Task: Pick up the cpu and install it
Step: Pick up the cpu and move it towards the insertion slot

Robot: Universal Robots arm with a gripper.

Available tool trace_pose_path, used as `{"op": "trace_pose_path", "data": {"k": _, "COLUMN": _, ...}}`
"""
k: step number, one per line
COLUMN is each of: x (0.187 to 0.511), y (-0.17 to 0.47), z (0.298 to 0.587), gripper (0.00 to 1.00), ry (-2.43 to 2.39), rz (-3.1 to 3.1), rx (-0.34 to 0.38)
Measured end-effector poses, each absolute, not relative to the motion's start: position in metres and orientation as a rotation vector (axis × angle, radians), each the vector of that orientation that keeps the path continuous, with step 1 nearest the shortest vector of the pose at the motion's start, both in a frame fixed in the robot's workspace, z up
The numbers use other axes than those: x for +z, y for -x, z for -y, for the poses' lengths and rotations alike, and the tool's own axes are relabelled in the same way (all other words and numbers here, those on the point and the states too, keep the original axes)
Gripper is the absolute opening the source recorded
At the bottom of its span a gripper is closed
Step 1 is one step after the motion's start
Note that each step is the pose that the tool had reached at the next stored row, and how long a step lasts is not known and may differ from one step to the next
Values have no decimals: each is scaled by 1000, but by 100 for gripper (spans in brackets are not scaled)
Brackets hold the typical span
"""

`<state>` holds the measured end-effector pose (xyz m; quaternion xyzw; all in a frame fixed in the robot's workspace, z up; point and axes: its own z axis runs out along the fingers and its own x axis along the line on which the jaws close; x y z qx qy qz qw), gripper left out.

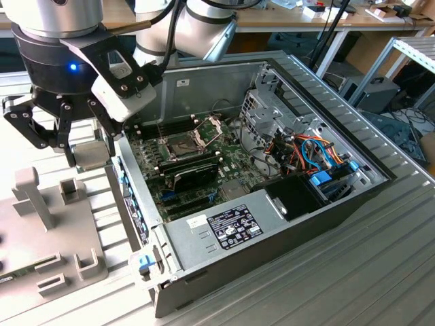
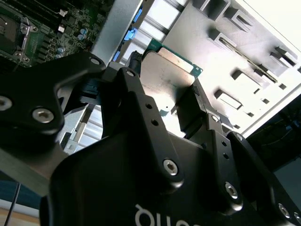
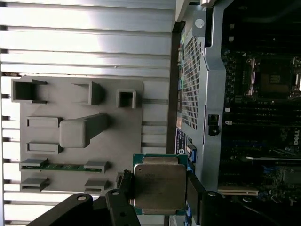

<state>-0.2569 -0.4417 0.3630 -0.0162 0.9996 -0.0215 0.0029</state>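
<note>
First wrist view: cpu (image 3: 160, 186) pinched flat between fingers (image 3: 194, 197).

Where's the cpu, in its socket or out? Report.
Out: the end effector grips the cpu outside the computer case; the socket sits empty.

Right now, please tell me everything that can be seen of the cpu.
The cpu is a small flat square chip: a dull silver-grey metal top on a thin green board whose edge shows around it. The jaws are shut on two opposite sides of it, and nothing else seems to touch it. Its metal top faces the wrist cameras. In the exterior view it hangs by the edge of the grey holder plate, to the exterior view's left of the open computer case.
</note>
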Motion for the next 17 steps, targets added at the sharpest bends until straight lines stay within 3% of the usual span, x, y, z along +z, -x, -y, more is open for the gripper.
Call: {"op": "trace_pose_path", "data": {"k": 17, "x": 368, "y": 254, "z": 442, "gripper": 55, "ry": 51, "rz": -3135, "rx": -67}}
